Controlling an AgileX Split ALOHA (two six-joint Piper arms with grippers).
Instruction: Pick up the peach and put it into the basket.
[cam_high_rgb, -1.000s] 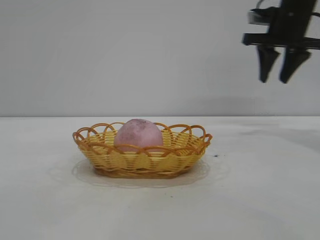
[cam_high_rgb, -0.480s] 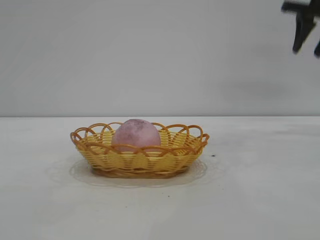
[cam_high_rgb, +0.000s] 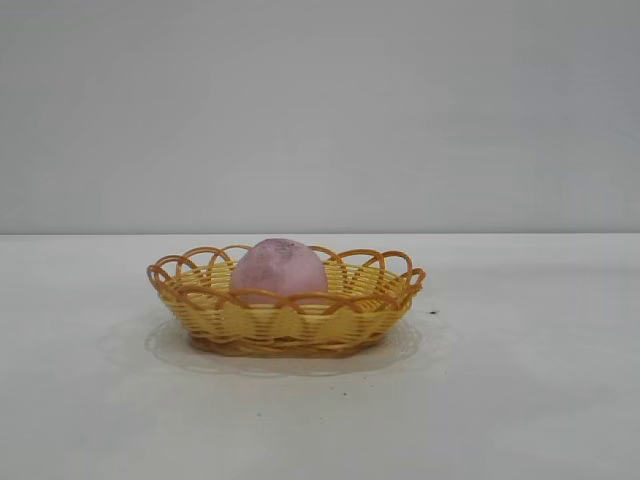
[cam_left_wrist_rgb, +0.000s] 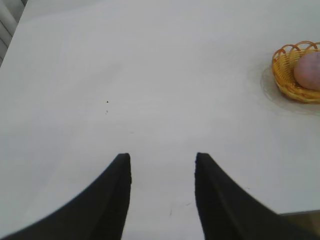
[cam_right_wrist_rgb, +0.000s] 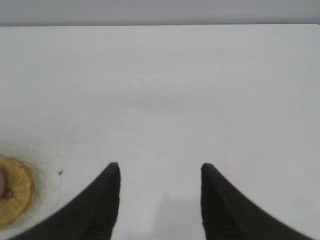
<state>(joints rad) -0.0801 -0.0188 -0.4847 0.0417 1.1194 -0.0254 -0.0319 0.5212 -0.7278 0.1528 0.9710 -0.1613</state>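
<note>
Centrally on white table (cam_high_rgb: 520, 400): pink peach (cam_high_rgb: 278, 271) resting inside yellow woven basket (cam_high_rgb: 285, 322). Well apart, left gripper (cam_left_wrist_rgb: 162, 162) and right gripper (cam_right_wrist_rgb: 160, 170) above bare tabletop, fingers spread, holding nothing.

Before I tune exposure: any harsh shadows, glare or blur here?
Exterior view: even light, faint soft shadow ringing the basket, peach sharp. Left wrist view: basket soft at the frame edge. Right wrist view: white table washed out, basket blurred.
</note>
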